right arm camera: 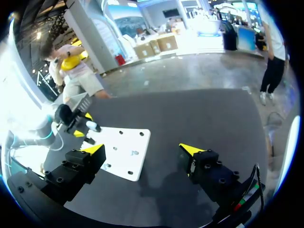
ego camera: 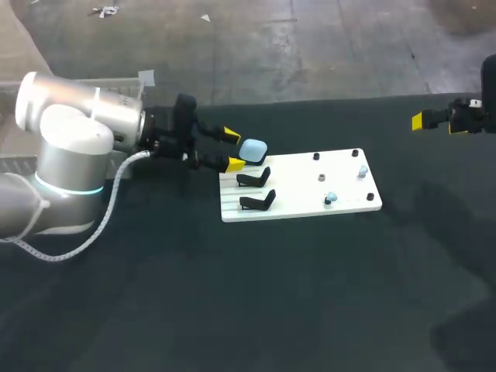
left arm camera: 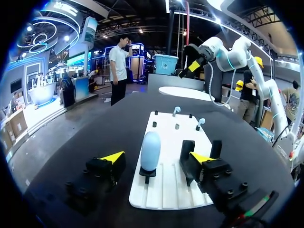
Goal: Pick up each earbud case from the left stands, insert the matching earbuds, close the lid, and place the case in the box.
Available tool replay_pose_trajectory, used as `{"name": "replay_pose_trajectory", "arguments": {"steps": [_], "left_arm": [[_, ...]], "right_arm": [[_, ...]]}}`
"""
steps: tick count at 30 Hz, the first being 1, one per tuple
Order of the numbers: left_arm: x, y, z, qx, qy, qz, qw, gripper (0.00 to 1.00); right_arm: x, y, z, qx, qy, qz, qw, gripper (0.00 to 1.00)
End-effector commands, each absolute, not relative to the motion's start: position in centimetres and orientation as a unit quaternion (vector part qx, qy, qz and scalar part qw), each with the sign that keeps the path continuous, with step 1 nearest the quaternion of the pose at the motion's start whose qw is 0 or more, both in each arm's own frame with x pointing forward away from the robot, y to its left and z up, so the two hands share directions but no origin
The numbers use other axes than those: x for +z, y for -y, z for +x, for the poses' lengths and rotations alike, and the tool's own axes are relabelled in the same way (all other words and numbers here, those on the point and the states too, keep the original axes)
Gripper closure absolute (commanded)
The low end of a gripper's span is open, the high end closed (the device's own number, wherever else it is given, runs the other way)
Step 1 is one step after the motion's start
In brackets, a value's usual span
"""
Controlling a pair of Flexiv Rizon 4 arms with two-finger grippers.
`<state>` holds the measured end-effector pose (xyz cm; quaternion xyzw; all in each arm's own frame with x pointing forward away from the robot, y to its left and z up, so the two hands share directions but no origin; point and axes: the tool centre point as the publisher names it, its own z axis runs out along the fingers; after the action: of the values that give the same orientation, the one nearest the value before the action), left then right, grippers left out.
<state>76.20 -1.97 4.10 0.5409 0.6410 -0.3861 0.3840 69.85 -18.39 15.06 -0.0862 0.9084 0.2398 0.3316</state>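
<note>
While the left fingers (ego camera: 232,161) stand open on either side of the pale blue rounded earbud case (ego camera: 253,150), neither tip touches it. It sits upright on the rearmost stand at the left end of the flat white board (ego camera: 310,194), beside two black empty stands (ego camera: 254,179). Two small pale earbuds (ego camera: 363,170) perch on pegs at the board's other end. Well apart, the right fingers (ego camera: 422,121) are spread open above the dark counter (ego camera: 232,294).

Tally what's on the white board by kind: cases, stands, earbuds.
Earbud case: 1
Black stands: 3, one under the case
Earbuds: 2
Total: 6
</note>
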Motion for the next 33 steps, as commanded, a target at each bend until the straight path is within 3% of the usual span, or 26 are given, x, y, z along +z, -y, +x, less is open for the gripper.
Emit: {"name": "replay_pose_trajectory", "arguments": {"steps": [1,4,10,20,33], "left_arm": [[3.6,2.3,77.1,-0.397,-0.634,0.545,0.378,0.16],[3.5,2.5,77.2,-0.401,-0.633,0.544,0.377,0.18],[3.1,3.0,77.3,-0.407,-0.630,0.547,0.372,0.33],[2.9,3.6,77.5,-0.408,-0.631,0.548,0.367,0.51],[2.6,4.2,77.4,-0.402,-0.634,0.551,0.364,0.52]], "right_arm": [[15.0,18.4,69.9,0.241,-0.908,-0.087,0.331,0.00],[15.0,18.4,69.9,0.241,-0.908,-0.087,0.331,0.00],[15.0,18.4,69.9,0.241,-0.908,-0.087,0.331,0.00],[15.0,18.4,69.9,0.241,-0.908,-0.087,0.331,0.00],[15.0,18.4,69.9,0.241,-0.908,-0.087,0.331,0.00]]}}
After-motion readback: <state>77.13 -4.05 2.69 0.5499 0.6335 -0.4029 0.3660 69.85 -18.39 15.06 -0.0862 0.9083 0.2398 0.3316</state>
